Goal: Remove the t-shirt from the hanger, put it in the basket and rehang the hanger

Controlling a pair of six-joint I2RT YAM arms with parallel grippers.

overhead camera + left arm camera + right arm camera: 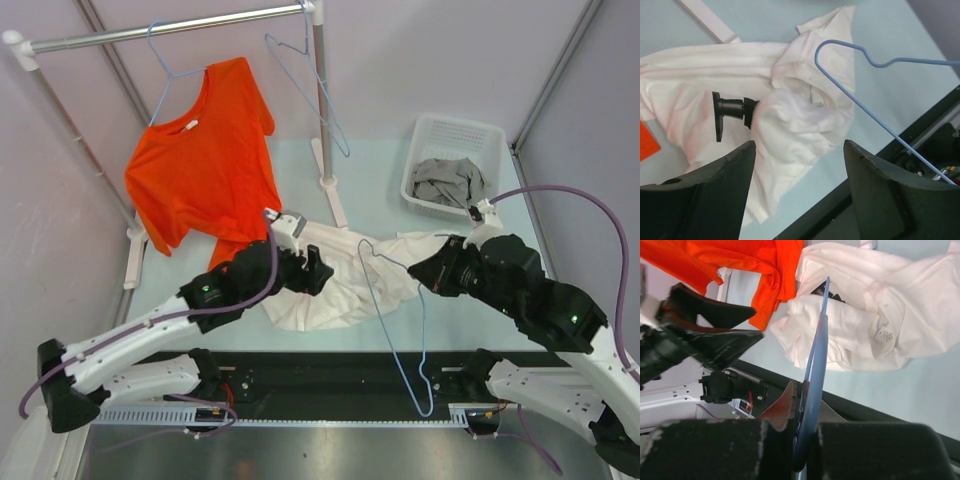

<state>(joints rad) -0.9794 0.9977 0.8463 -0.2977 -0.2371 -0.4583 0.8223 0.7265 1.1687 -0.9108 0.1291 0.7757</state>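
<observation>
A white t-shirt (345, 280) lies crumpled on the table and also shows in the left wrist view (790, 115) and the right wrist view (880, 325). A blue wire hanger (395, 340) is clear of it, its hook over the shirt (865, 107). My right gripper (425, 275) is shut on the hanger's wire (817, 350), with the jaws (807, 412) pinching it. My left gripper (318, 268) is open and empty, hovering over the shirt's left part (800, 150).
An orange t-shirt (205, 160) hangs on a light hanger from the rail (170, 30); an empty blue hanger (315, 85) hangs beside it. A white basket (420, 140) holds a grey garment (447, 180). A small black part (730, 110) lies in the white shirt's folds.
</observation>
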